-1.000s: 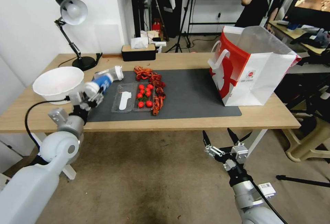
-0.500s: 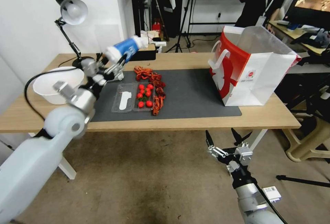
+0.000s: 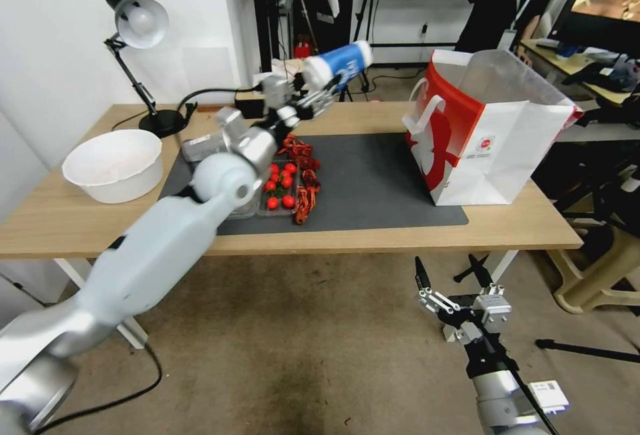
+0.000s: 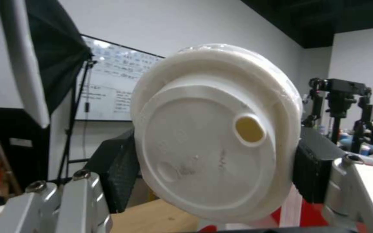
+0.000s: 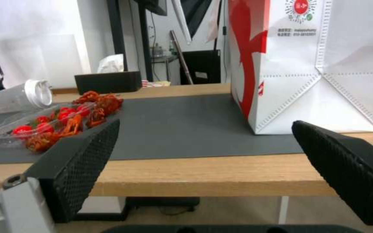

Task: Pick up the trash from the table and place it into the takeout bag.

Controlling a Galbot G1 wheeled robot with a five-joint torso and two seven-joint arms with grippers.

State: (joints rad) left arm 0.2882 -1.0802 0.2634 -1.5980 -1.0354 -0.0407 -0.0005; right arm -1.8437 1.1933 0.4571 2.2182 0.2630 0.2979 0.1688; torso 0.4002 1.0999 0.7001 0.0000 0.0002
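My left gripper point(image 3: 315, 93) is shut on the blue-and-white lidded paper cup point(image 3: 341, 61), holding it tilted in the air above the back of the dark mat point(image 3: 373, 181), left of the takeout bag point(image 3: 497, 138). In the left wrist view the cup's white lid point(image 4: 214, 132) sits between the black pads point(image 4: 115, 174). A clear white-capped plastic cup point(image 5: 18, 97) lies on its side at the mat's left end. The bag stands open on the table's point(image 3: 80, 221) right part. My right gripper point(image 3: 455, 276) is held open in front of the table's front edge, a little higher than the table top, nothing in it.
A clear tray of cherry tomatoes point(image 3: 280, 188) and red crayfish shells point(image 3: 305, 178) lie mid-mat. A white bowl point(image 3: 113, 165) and desk lamp point(image 3: 140, 21) stand at the table's left. A person stands far behind the bag. Bare mat lies between the shells and the bag.
My left arm has lifted the blue-and-white cup from the table's left side and swung it up and rightward toward the bag. The right gripper has risen a little.
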